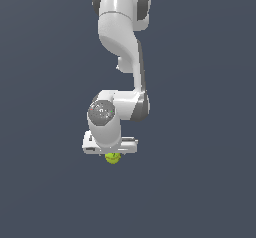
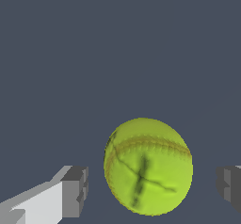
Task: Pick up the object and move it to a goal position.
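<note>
- Ball [image 2: 148,167] sits between the two fingers [image 2: 74,191], with clear grey gaps on either side in the wrist view; neither pad touches it.
- It lies a little nearer one finger than the other, so a squeeze would, I judge, nudge it sideways before both pads bear on it.
- Fingers stand wide apart, wider than the ball, and hold nothing.
- From the exterior view, the gripper [image 1: 112,154] hangs straight down off the white arm [image 1: 120,42], and the ball [image 1: 113,158] peeks out just under its body, mostly hidden by it.
- No table edge or corner shows in either view; the ground is one flat dark grey field, so I can only place the ball as directly beneath the gripper, near the middle of the exterior view and a bit below centre.
- Whether the ball rests on the surface or is off it, I cannot tell.
- No goal marker is visible.
- Ball looks yellow-green, round to slightly egg-shaped in the wrist view, so no long axis matters much for the grasp.
- Thin dark marks cross on its face, and a faint stitched seam curves over its upper part.
- Lowering to the ball looks like the step in hand, the lift not yet begun.
</note>
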`<state>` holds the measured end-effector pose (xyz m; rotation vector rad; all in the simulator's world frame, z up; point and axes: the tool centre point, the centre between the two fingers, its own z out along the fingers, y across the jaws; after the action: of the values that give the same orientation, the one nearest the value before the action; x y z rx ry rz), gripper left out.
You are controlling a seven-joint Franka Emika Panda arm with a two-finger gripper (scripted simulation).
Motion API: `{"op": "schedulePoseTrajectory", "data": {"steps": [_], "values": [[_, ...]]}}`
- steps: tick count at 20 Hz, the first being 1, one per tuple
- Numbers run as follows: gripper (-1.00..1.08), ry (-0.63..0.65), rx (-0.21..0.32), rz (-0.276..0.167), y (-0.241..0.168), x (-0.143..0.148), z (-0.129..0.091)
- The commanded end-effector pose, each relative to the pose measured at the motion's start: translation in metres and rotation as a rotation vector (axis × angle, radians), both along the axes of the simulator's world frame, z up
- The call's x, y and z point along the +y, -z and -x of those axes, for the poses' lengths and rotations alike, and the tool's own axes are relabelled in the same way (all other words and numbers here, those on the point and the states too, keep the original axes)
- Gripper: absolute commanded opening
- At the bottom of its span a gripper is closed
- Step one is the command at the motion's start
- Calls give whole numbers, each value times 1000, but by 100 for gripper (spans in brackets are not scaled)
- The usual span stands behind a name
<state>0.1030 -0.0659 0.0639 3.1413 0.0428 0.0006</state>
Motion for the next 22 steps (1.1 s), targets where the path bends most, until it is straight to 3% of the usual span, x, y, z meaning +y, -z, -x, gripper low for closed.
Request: {"op": "schedulePoseTrajectory", "data": {"steps": [1, 9, 10, 22], "values": [[100, 0, 1, 0, 14, 0, 1], [100, 0, 1, 0, 23, 0, -1], [-100, 0, 1, 0, 23, 0, -1], [-100, 0, 2, 0, 22, 0, 0]]}}
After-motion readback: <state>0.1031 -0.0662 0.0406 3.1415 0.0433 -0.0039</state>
